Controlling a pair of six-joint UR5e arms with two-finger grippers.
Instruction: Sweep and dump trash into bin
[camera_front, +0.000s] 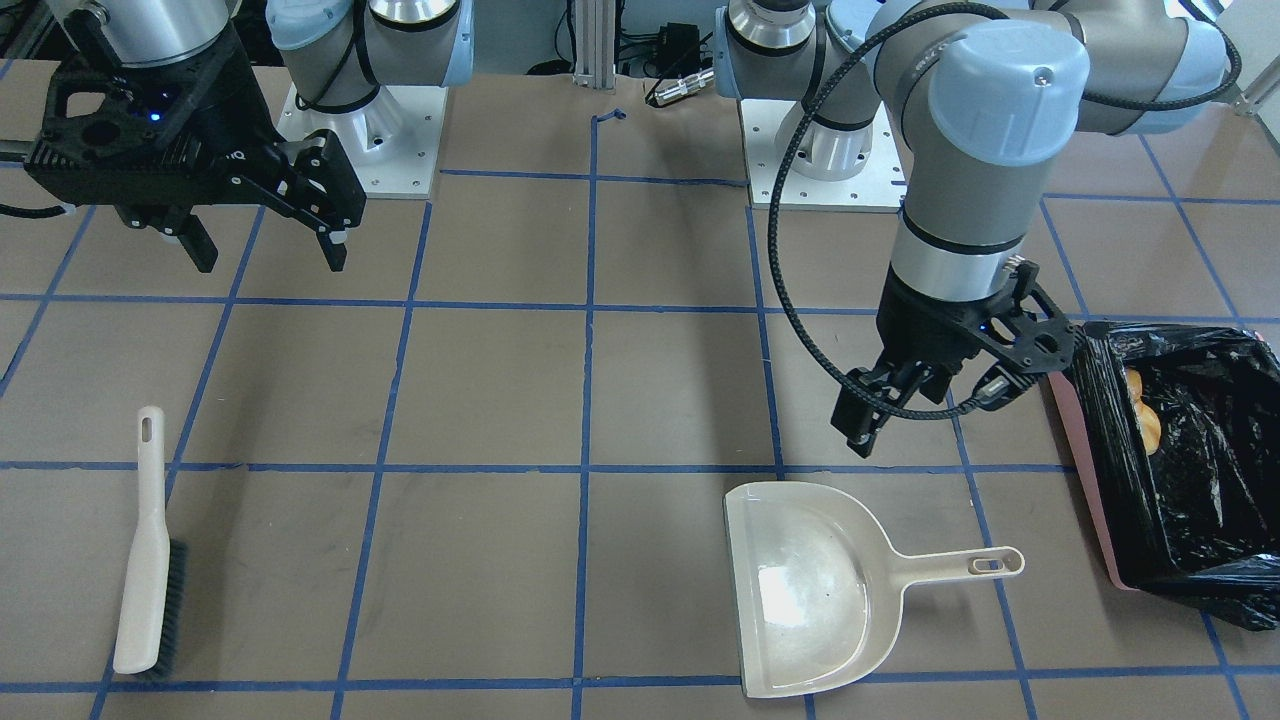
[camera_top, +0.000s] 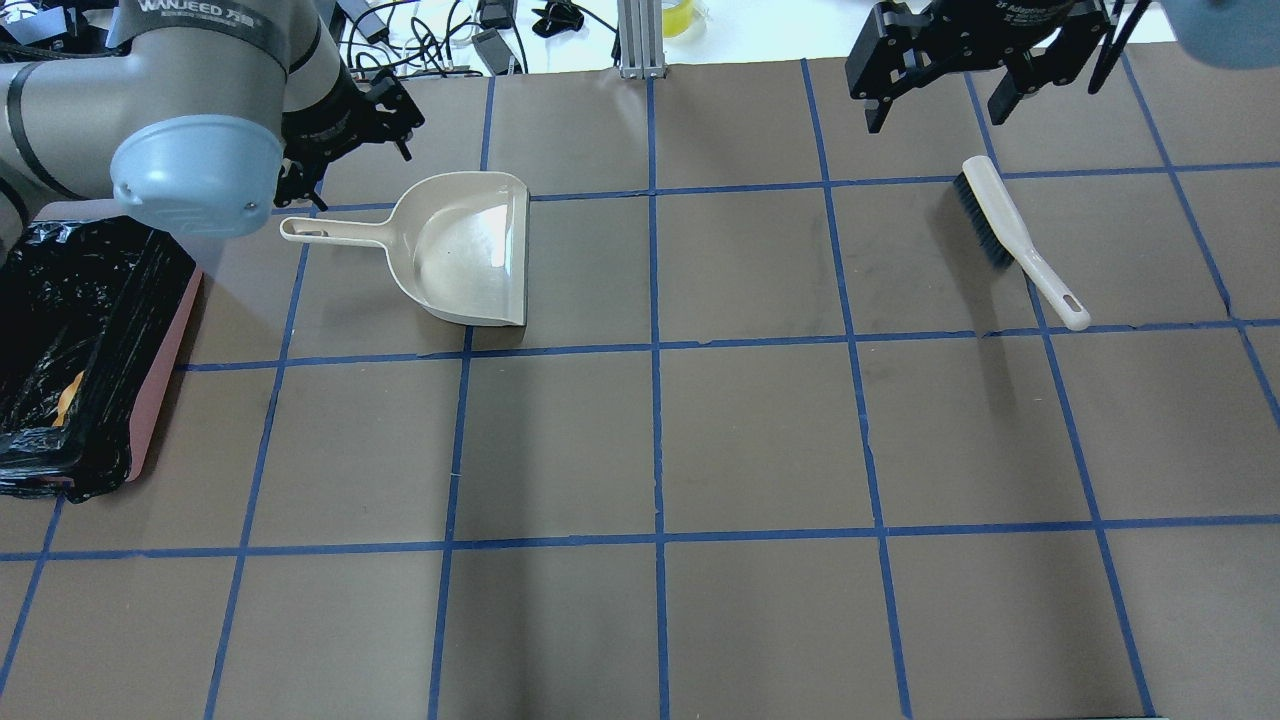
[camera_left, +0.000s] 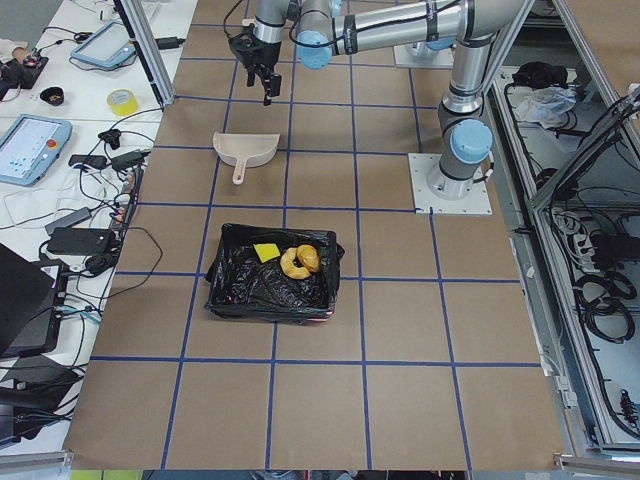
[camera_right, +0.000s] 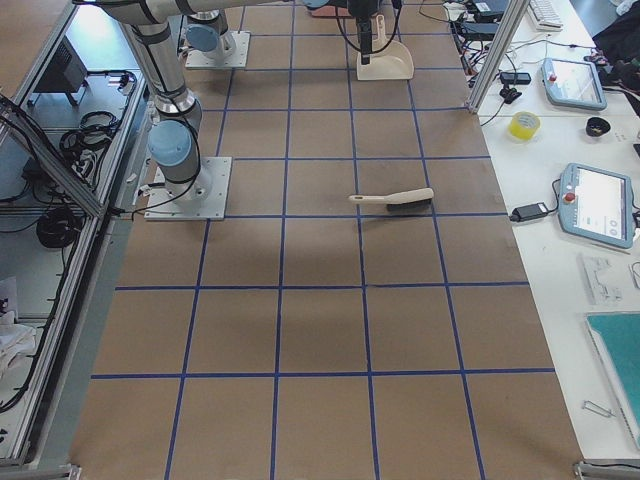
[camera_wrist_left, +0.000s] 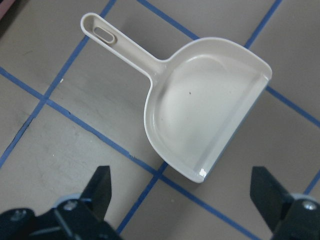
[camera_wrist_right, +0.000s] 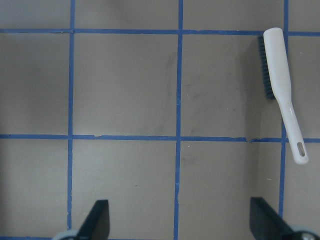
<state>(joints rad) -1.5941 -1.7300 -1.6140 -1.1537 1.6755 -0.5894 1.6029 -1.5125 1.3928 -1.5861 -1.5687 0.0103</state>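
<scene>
The trash lies inside the bin (camera_left: 228, 292), a pink container lined with a black bag: a golden-brown lump (camera_left: 310, 257), a pale crescent slice (camera_left: 291, 266) and a yellow sponge block (camera_left: 266, 252). The bin also shows in the front view (camera_front: 1085, 490) and the overhead view (camera_top: 165, 370). My left gripper (camera_front: 868, 412) is open and empty, above the table beside the dustpan's handle; the left wrist view (camera_wrist_left: 182, 200) shows its fingers wide apart. My right gripper (camera_front: 270, 262) is open and empty, held high behind the brush, and also shows in the overhead view (camera_top: 937, 115).
An empty beige dustpan (camera_front: 810, 590) lies flat on the table and also shows in the left wrist view (camera_wrist_left: 205, 110). A beige brush (camera_front: 150, 560) with dark bristles lies on the table under the right wrist camera (camera_wrist_right: 280, 85). Blue tape lines grid the brown tabletop.
</scene>
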